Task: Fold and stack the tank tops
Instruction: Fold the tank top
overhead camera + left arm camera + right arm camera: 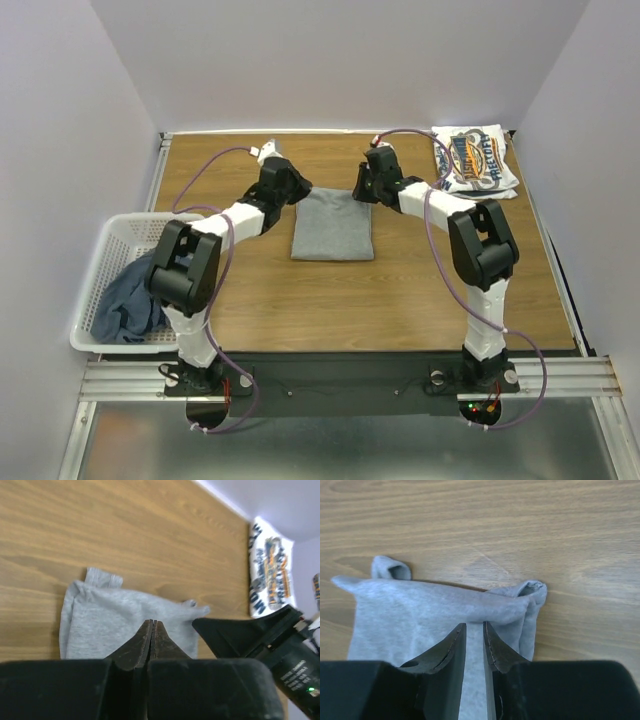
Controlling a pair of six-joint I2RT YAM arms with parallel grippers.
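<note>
A light grey tank top (333,222) lies folded into a rectangle in the middle of the table. Both grippers hover at its far edge. My left gripper (300,191) is above the far left corner; in the left wrist view its jaws (152,623) are pressed together over the grey cloth (115,622) with nothing between them. My right gripper (361,190) is at the far right corner; its jaws (474,625) stand a narrow gap apart above the cloth's folded edge (430,605), gripping nothing. A white logo tank top (478,160) lies folded at the far right. A dark blue tank top (128,300) sits bunched in the basket.
A white lattice basket (95,262) stands at the table's left edge beside the left arm. The right arm's wrist (250,632) shows close by in the left wrist view. Purple cables loop over both arms.
</note>
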